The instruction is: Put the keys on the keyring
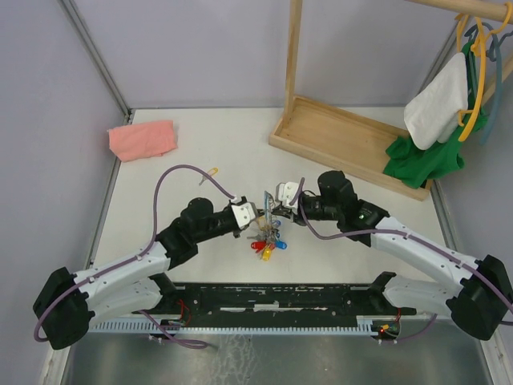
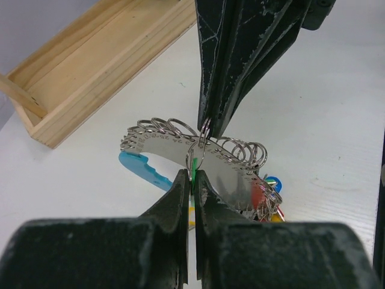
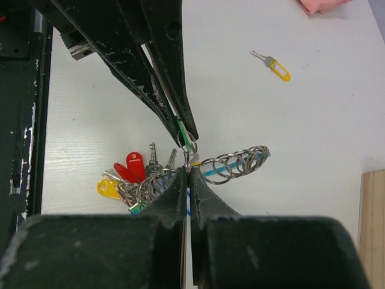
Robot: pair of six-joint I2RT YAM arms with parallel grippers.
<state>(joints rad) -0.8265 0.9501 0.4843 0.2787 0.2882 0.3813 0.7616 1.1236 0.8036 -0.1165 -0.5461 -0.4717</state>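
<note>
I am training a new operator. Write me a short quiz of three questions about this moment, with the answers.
1. Is the right gripper open or shut?
2. Which gripper pinches the green-headed key? A) left gripper B) right gripper C) neither
3. True or false: the yellow-headed key lies apart from the keyring.
Key: 1 shut; 2 A; 3 true.

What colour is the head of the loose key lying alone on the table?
Yellow. The loose key shows best in the right wrist view.
</note>
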